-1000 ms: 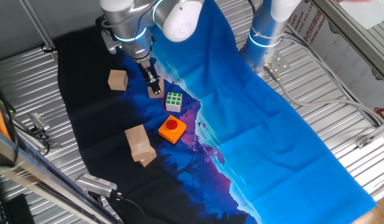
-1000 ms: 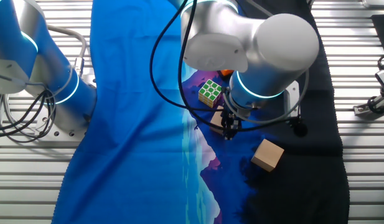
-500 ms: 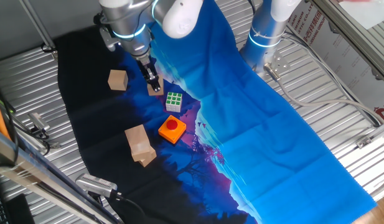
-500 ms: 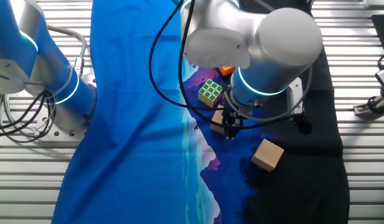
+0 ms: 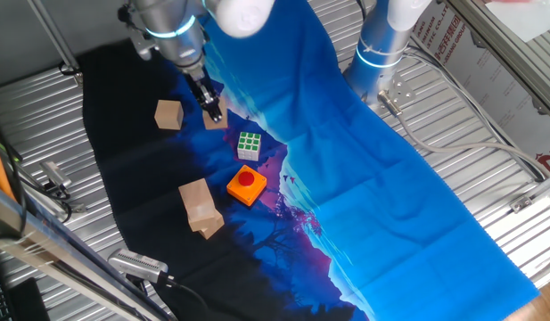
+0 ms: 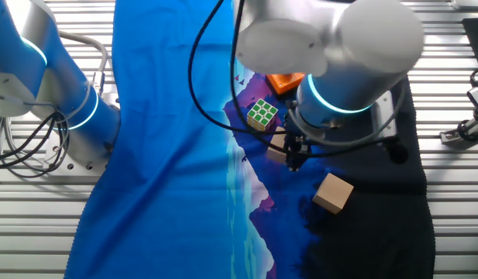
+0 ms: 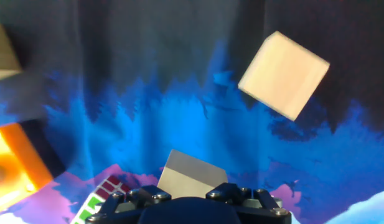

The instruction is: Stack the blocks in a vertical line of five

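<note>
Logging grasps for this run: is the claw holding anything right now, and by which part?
Yes: the claw holds a plain wooden block, gripped on two opposite side faces and lifted off the cloth.

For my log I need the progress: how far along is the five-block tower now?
Done: a short pile already stands, count unclear. In hand: the gripper grips one block. Left: stacking it, then the loose block.

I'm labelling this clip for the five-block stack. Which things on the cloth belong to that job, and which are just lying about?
Part of the job:
- held block in the gripper
- loose block
- stacked blocks, apparently two, at the near side

Just lying about:
- puzzle cube, green and white
- orange block with a red button
</note>
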Motion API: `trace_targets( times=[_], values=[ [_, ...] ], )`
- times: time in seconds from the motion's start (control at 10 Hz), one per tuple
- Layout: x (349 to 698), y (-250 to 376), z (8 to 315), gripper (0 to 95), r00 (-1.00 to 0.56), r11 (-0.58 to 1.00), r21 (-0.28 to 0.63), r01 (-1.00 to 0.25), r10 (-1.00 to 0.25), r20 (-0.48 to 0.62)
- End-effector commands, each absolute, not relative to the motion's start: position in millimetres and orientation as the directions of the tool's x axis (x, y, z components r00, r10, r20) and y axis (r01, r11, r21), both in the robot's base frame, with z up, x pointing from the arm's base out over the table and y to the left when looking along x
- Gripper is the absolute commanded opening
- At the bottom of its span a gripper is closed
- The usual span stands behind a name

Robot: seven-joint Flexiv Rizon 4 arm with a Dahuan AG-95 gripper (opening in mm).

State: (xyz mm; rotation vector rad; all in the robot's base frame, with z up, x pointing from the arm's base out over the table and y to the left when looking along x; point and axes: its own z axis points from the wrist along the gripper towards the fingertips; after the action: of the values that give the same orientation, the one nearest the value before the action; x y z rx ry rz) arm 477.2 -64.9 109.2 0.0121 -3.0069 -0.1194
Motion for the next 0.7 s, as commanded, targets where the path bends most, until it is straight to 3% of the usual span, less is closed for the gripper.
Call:
trace_targets(
  times=[0.1,0.7],
  values=[
    [490.6,-58.2,132.5,0.0,-0.991,0.996,0.086,-0.011,-0.023,0.135],
    [539.3,-4.8,205.3,0.0,-0.986,0.995,0.096,0.036,0.02,0.166]
  ],
)
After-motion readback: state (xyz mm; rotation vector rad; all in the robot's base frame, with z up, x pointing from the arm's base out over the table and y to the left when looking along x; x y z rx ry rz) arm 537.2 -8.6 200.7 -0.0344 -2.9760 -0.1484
